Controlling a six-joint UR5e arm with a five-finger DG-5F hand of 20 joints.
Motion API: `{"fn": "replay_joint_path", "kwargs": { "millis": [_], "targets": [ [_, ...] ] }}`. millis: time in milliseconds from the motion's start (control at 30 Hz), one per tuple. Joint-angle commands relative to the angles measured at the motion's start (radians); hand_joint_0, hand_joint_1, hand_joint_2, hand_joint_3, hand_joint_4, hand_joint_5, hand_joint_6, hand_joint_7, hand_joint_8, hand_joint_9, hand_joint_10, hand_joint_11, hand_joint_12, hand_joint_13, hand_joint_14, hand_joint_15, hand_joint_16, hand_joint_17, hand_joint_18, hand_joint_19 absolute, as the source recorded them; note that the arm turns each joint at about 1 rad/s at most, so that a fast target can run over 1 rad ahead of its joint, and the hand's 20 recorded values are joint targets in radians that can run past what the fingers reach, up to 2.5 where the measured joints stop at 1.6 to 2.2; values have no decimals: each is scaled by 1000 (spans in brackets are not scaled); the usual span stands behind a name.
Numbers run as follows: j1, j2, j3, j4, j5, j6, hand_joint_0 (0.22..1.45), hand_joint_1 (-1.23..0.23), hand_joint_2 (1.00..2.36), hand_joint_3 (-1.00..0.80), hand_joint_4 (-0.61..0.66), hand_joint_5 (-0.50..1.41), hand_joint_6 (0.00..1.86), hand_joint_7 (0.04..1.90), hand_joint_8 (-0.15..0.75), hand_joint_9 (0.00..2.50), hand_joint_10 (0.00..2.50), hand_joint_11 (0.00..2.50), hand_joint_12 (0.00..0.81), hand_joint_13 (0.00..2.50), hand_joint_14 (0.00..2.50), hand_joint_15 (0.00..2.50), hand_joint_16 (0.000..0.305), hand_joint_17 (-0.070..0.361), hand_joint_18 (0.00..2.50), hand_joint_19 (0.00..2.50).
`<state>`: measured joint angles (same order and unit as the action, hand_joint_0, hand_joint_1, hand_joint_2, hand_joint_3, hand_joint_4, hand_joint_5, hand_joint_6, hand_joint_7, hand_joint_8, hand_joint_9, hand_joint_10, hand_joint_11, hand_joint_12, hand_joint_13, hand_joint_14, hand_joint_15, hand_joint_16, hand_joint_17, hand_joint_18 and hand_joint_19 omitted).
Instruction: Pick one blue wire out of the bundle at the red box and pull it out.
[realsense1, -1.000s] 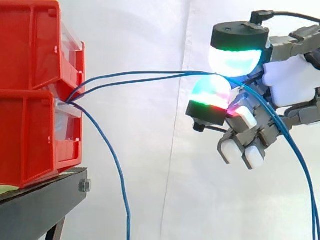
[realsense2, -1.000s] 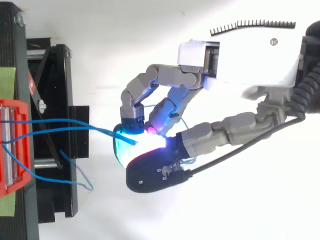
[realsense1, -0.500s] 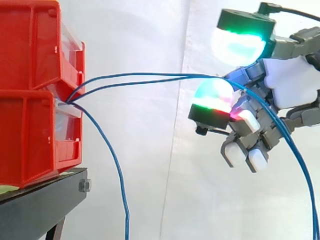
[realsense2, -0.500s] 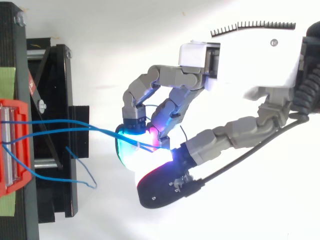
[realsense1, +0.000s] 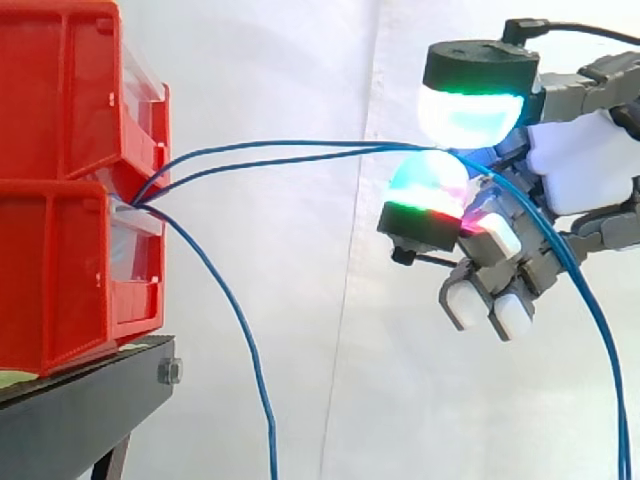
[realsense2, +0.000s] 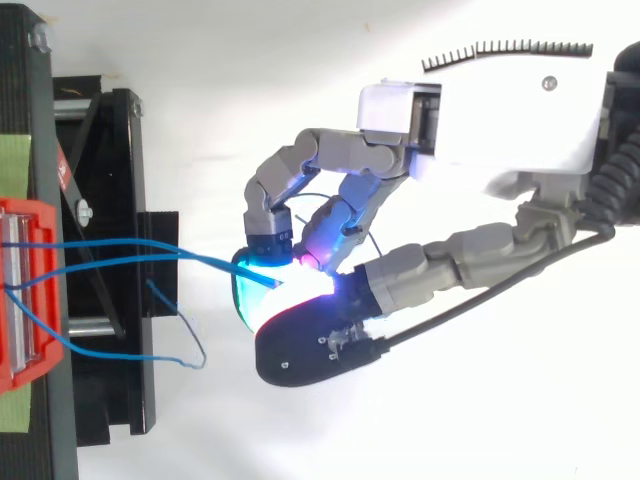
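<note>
Well, the two red bins (realsense1: 60, 200) are glossy moulded plastic, stacked one on the other on a matte black stand (realsense1: 80, 410) before a softly creased white curtain (realsense1: 290, 330). From the slot between them come thin, smooth blue wires (realsense1: 385, 146), two of them running nearly level and drawing together toward the hand (realsense1: 580, 165). Up there the hand's domed, glowing pads (realsense1: 470, 115) close one above the other, thumb over a finger, and the pair of wires is pinched between them. The other fingers are curled under, blunt white tips pointing down. Past the pinch the wires slope down across the grey knuckles toward the lower right corner. A third blue wire (realsense1: 240, 340) leaves the same slot and droops in a slack curve past the stand; from above it loops loosely over the stand's edge (realsense2: 190, 355).
</note>
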<state>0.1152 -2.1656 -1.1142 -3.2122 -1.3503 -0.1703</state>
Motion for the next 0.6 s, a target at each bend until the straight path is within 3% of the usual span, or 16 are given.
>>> {"fn": "replay_joint_path", "kwargs": {
  "millis": [0,167,300,467,567],
  "targets": [
    [-2,0,0,0,0,9,592,-685,1014,-258,235,-146,895,973,376,1008,12,716,424,813,14,411,51,115,758,564],
    [-8,1,5,-6,-1,25,589,-705,1014,-301,251,-151,902,951,365,999,14,715,416,807,12,414,50,112,748,568],
    [-16,1,7,-15,-1,28,544,-572,1004,-435,259,-145,881,919,361,1010,14,690,422,809,12,426,52,116,743,579],
    [-17,1,19,-28,-1,20,584,-444,1009,-402,266,-123,827,931,352,1041,14,635,409,807,14,414,50,112,723,598],
    [-19,1,34,-29,2,14,602,-463,1011,-354,277,-104,784,984,354,1067,14,622,406,827,14,414,49,111,723,603]
  ]
}}
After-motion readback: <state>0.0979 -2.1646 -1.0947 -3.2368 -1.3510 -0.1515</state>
